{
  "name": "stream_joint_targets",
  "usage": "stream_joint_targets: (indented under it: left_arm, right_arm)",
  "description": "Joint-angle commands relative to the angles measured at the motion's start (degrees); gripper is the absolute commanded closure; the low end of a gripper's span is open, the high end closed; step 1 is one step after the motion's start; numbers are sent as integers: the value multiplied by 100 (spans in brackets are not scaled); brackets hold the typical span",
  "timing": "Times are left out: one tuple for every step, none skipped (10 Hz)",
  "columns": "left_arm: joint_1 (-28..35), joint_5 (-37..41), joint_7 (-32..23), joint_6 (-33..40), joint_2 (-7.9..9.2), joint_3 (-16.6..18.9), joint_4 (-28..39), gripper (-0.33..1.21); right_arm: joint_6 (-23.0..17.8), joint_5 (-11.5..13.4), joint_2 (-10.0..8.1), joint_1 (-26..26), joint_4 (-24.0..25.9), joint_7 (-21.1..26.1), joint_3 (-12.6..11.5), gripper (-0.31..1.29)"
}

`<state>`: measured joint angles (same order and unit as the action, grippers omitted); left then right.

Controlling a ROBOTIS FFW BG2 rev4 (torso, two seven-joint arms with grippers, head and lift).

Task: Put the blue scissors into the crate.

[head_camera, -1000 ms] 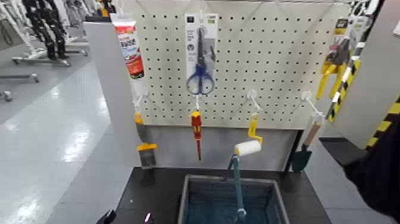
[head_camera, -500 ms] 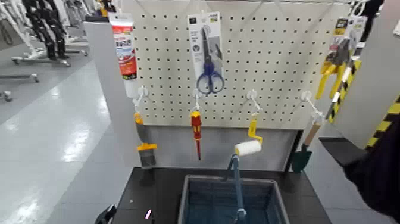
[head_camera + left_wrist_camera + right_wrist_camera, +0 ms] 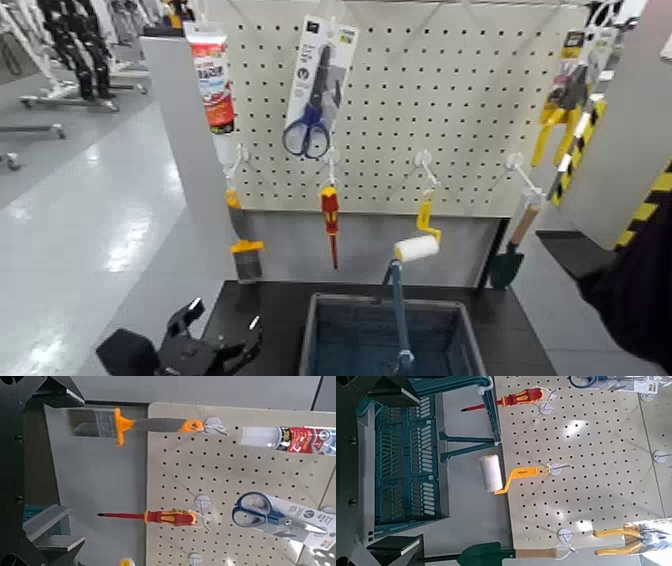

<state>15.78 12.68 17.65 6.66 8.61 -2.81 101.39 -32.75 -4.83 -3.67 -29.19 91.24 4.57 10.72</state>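
Dark, matt tabletop (image 3: 235, 302) fills the lower middle of the frame, below a pale pegboard (image 3: 455, 95) with evenly punched holes. Nearest, at the lower left, is the left gripper (image 3: 220, 330), its black jaws spread wide with nothing between them, presumably to leave room for a grip on the packaging. The right gripper (image 3: 399, 469) is also spread and empty, seen at the left side of the right wrist view; it seems to be waiting.

At bottom centre sits the crate (image 3: 391, 299), thin-walled plastic with a pale rim and a dark blue inside, probably set under the board so that the drop is short. A blue-grey bar (image 3: 399, 305) rises over it.

Beyond, the screwdriver (image 3: 330, 212), glossy red and yellow, hangs point down. Beside it the paint roller (image 3: 416, 248) has a soft white sleeve on a bent yellow frame.

Higher, at upper centre, the blue scissors (image 3: 308, 130) are on the board, not in the crate: smooth round loops below, dark blades above, on a stiff white card (image 3: 341, 60). The card leans, loops toward the left, likely because it hangs from its top alone; it could swing when touched, so a steady pinch seems wise.
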Motion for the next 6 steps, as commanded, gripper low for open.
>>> stream_joint_targets:
  left_arm:
    - [-488, 103, 537, -464, -44, 166, 188, 10]
    - [-673, 103, 827, -675, -35, 184, 276, 10]
    - [-910, 165, 1074, -824, 53, 158, 276, 11]
    - [-1156, 226, 1364, -947, 141, 140, 241, 11]
    - [-1341, 314, 1522, -1000, 167, 131, 214, 11]
    - [-1516, 332, 1619, -1061, 202, 114, 214, 12]
  right_arm:
    - [5, 0, 7, 1, -1, 0, 9, 9]
    - [5, 0, 7, 1, -1, 0, 9, 9]
    - [5, 0, 7, 1, -1, 0, 9, 9]
    - [14, 0, 7, 10, -10, 0, 17, 9]
    - [14, 0, 7, 10, -10, 0, 26, 9]
    - [23, 0, 7, 10, -10, 0, 26, 9]
